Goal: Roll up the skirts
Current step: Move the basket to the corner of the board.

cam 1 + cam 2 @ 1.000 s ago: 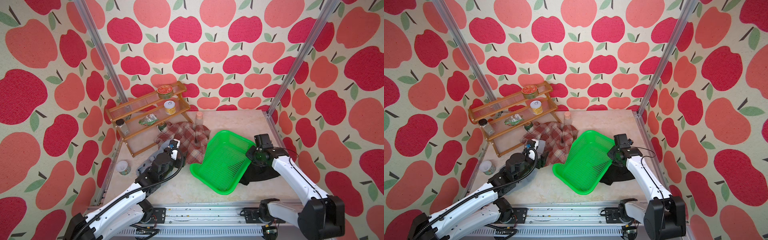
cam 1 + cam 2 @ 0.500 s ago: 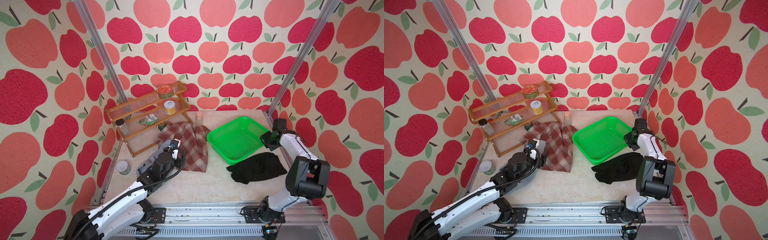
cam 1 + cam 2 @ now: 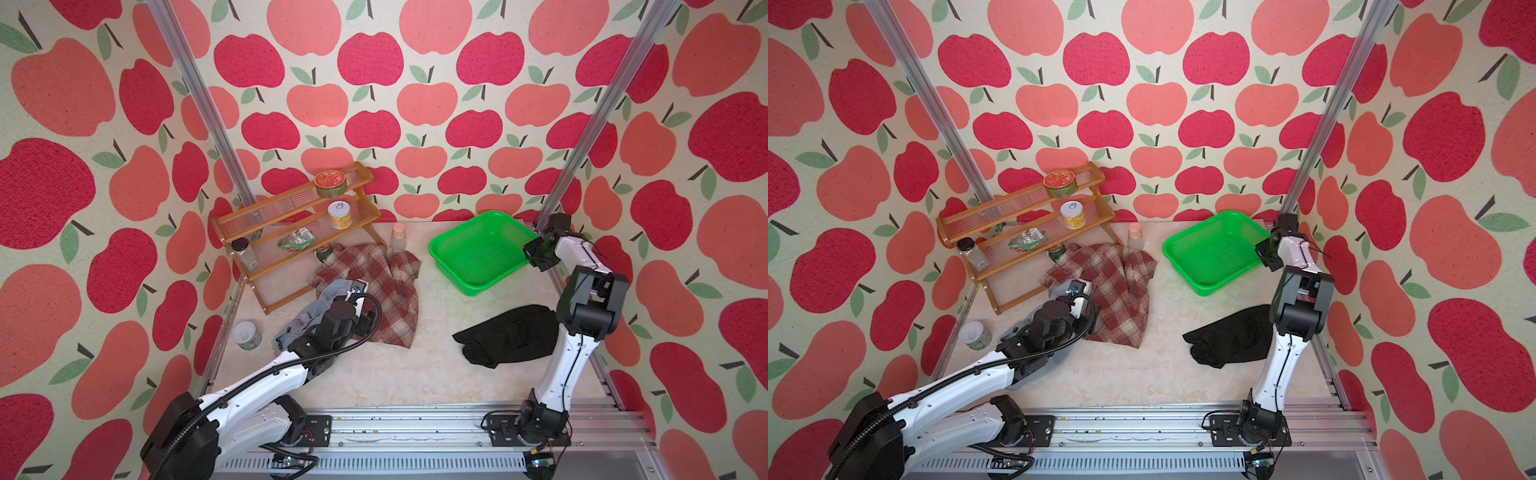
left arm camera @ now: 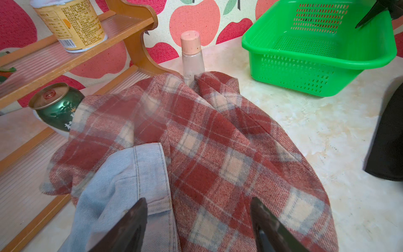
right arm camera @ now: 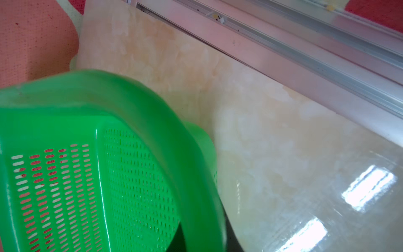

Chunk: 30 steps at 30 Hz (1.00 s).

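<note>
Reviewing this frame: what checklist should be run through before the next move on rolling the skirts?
1. Left claw open: ok.
2. Left claw above denim skirt and plaid skirt: ok.
3. Skirts apart: not ok, denim skirt lies partly on plaid skirt.
4. Right claw free: not ok, shut on the green basket rim.
5. Flat black skirt: not ok, crumpled.
6. Basket resting fully on table: cannot tell.
</note>
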Tool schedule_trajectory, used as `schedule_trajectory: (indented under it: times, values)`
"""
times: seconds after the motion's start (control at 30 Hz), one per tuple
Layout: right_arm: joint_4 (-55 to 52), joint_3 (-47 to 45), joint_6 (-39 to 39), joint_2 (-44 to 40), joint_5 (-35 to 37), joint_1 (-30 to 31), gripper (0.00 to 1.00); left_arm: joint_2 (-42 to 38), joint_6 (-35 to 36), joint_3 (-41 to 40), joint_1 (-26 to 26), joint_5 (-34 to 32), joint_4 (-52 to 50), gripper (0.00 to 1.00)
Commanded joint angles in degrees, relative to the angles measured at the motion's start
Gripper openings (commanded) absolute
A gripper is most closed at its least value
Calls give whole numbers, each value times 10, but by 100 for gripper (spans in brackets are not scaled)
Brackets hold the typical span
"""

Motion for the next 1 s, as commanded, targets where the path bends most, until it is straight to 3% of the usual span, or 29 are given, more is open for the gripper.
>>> schedule_trajectory:
  times: [0.0,0.13,0.4,0.57,0.73,0.83,0.97]
  values:
    - [-22,27,52,15,11,-22,0,7,4,29,8,-17,-14,75]
    - [3,8,129,22,17,-35,0,24,6,36,10,0,-4,75]
    - [-34,67,191,50,83,-26,0,91,-7,88,14,0,-69,74]
    - [-88,158,211,93,126,-8,0,108,-23,89,14,10,-72,74]
    - [-59,144,250,98,134,-1,0,125,-39,101,12,11,-102,74]
    - [-28,138,236,103,113,4,23,126,-43,100,10,16,-106,75]
    - [-3,117,222,101,79,7,69,128,-44,99,6,25,-101,75]
